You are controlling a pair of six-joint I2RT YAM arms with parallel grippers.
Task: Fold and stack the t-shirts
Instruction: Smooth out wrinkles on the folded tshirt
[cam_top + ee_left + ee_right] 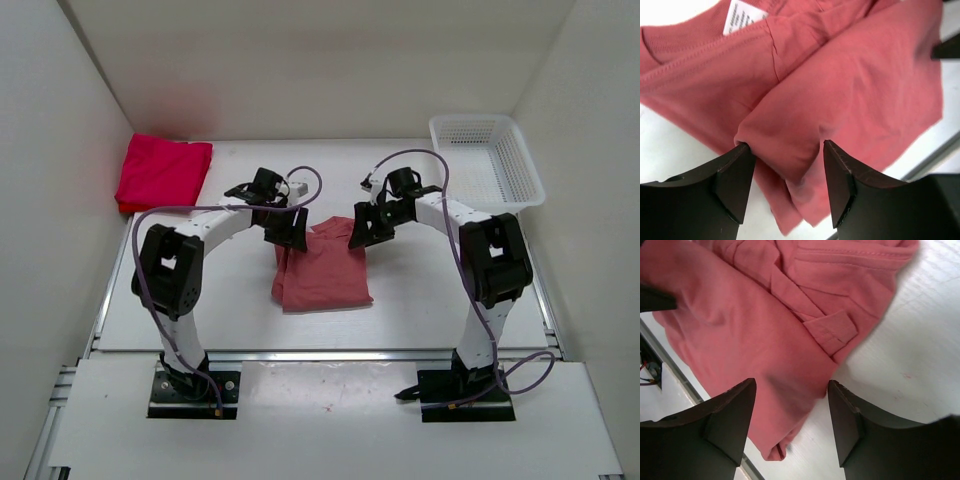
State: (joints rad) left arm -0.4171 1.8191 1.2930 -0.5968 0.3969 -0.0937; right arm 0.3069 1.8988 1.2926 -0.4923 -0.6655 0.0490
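Tabletop [450, 300], white, is taken up in the middle by the salmon t-shirt [325, 275], which is part-folded into a narrow panel. Its long axis is run from the far side back toward the arm bases. It is bracketed at its far end by both pincers, and the rest is stretched from them toward the bases.

A red folded pile [163, 172] is seen well apart from the left pincer [290, 228], out to its left and further back. How many shirts are in it cannot be told. A white mesh basket [520, 185] is set well apart from the right pincer [362, 230], to its right and further back, with nothing seen in it.

Left pincer: jaws are held part-way apart with a rolled fold of the salmon cloth between them, and both fingertips are touched by the fold. Whether it is gripped cannot be told. A neck label [742, 16] is seen beyond the fingertips.

Right pincer: released, jaws apart, the shirt's side edge is straddled, and cloth and bare tabletop are both seen in the gap. A sleeve hem [832, 332] lies just beyond.

Judged: neither arm is nearer, since one far corner is covered by each. The next fold is likely to be made along the long axis, far end toward near end, so both far corners need to be pinched first.
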